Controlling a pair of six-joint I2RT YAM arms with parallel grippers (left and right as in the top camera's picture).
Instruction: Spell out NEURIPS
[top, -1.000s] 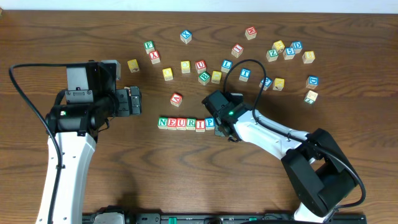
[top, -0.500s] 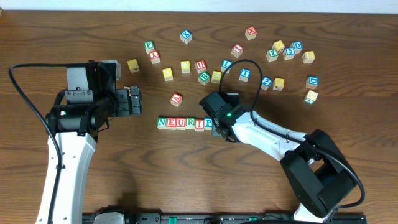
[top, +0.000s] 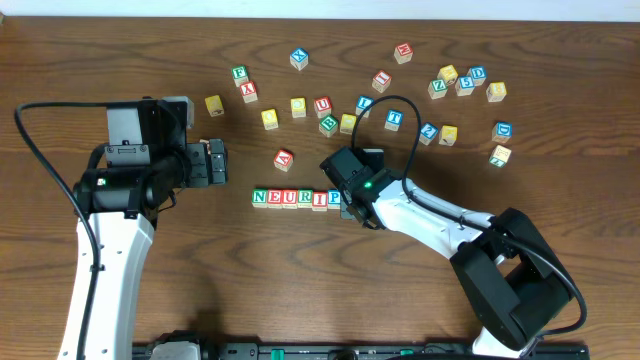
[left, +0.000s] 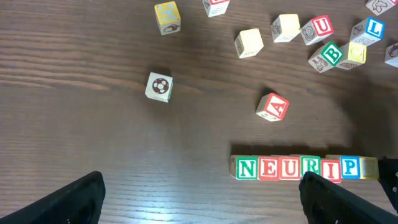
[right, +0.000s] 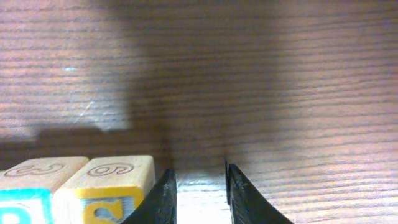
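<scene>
Right arm (top: 430, 215) leftward; A (top: 284, 159) near NEURIPS (top: 298, 198)

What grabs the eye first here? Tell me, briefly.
A neat row of small wooden letter cubes reading N E U R I P lies centre-scene, with a yellow-edged wooden cube closing its right end. The right gripper sits just beside that cube, holding nothing. Loose letter cubes lie scattered beyond the row.
</scene>
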